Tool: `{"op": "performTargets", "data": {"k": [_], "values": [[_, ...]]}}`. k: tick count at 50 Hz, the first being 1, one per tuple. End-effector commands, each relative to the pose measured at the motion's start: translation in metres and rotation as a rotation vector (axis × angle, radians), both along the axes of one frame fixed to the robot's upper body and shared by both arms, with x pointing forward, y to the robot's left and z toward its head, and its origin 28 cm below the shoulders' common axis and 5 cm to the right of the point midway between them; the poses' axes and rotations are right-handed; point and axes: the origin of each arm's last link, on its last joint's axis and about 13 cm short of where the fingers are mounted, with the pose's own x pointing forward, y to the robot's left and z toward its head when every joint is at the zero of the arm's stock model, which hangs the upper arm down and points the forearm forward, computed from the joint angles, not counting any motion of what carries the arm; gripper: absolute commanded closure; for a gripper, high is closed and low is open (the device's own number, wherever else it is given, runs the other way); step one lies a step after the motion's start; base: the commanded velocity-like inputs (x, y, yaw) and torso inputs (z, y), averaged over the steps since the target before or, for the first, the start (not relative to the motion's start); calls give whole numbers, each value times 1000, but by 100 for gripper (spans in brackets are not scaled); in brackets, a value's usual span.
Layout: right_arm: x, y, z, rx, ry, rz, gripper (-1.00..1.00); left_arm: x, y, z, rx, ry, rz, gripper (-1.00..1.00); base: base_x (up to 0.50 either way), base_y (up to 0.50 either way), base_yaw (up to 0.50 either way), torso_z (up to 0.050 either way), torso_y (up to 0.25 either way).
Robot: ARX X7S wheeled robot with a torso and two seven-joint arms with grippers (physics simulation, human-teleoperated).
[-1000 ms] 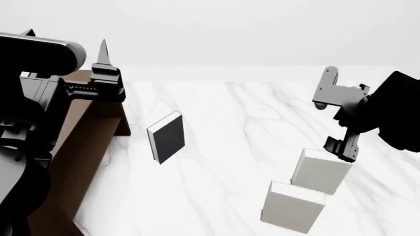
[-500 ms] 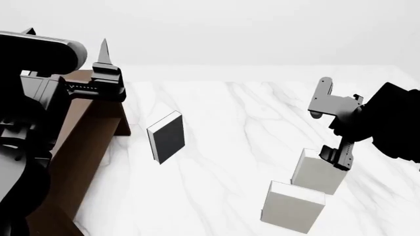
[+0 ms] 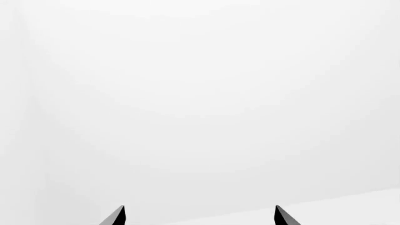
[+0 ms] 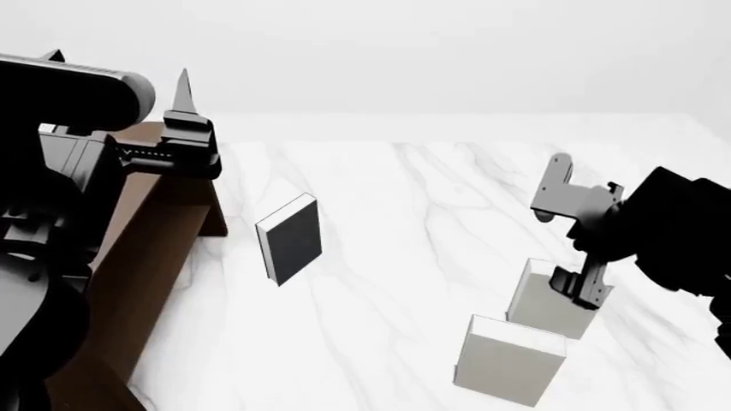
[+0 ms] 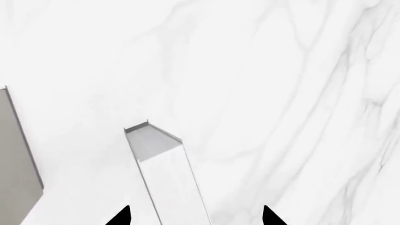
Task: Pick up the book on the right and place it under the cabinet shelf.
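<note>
The book on the right is pale grey and stands upright on the white marble table. My right gripper hangs just over its top edge, open. In the right wrist view that book runs up between the two dark fingertips, with the right gripper straddling it and gaps on both sides. The dark brown cabinet shelf stands at the left. My left gripper is raised above it, and the left wrist view shows the left gripper open on nothing.
A second pale grey book stands nearer, just left of the first; its side shows at the right wrist view's edge. A dark grey book stands upright near the cabinet's front. My left arm covers the cabinet's left part.
My right gripper has moved left and down, from beside the right book's far corner to just over its top. The left arm and the books have not moved.
</note>
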Motion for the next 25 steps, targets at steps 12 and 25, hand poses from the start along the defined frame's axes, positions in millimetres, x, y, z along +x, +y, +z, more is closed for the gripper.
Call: {"op": "performTargets", "data": {"k": [12, 25], "values": [[-2, -1, -21, 15, 21, -14, -100, 1, 0, 1, 2, -2, -2, -100, 0, 0, 0, 0, 0], [-2, -4, -29, 13, 22, -26, -100, 2, -2, 2, 10, -3, -11, -100, 0, 0, 0, 0, 0]]}}
